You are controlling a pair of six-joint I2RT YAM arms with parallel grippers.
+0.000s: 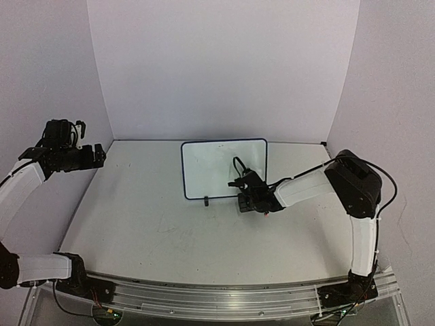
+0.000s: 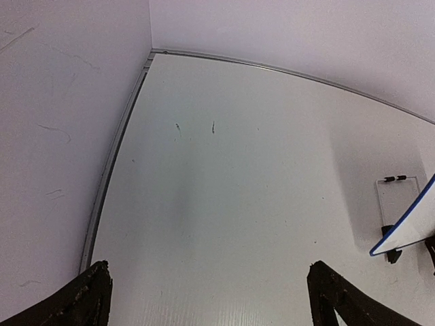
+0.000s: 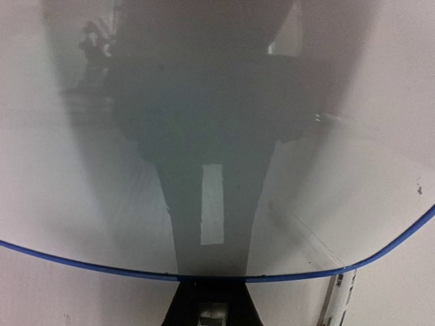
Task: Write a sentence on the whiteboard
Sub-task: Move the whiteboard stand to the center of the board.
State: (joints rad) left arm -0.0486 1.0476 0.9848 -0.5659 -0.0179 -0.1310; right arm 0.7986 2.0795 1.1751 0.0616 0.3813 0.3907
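Zero words show on the whiteboard (image 1: 217, 166). From above its face reads blank white. Close up from the right wrist, only a dark reflection of the arm lies across it. The sentence is judged not yet begun, so all of the writing is left to do.

Right gripper (image 1: 250, 198):
- It sits low, directly in front of the whiteboard's lower edge and toward its right corner, tips pointed at the face.
- From its own camera the whiteboard (image 3: 136, 170) fills everything ahead, with the blue frame just above the fingertips (image 3: 187, 312).
- The jaws look close together, but I cannot tell whether they clamp a pen or are merely pinched. No marker can be picked out.
- Contact with the face: cannot tell.

Left gripper (image 1: 95, 156):
- It is raised and off to the side, fingers (image 2: 88, 299) spread wide with nothing between them.
- From it the whiteboard (image 2: 411, 224) stands well off to the right, upright on a black foot (image 2: 394, 255) on the table (image 2: 238, 204).

Next need, as a guess: a pen confirmed in hand, then a first stroke at upper left.
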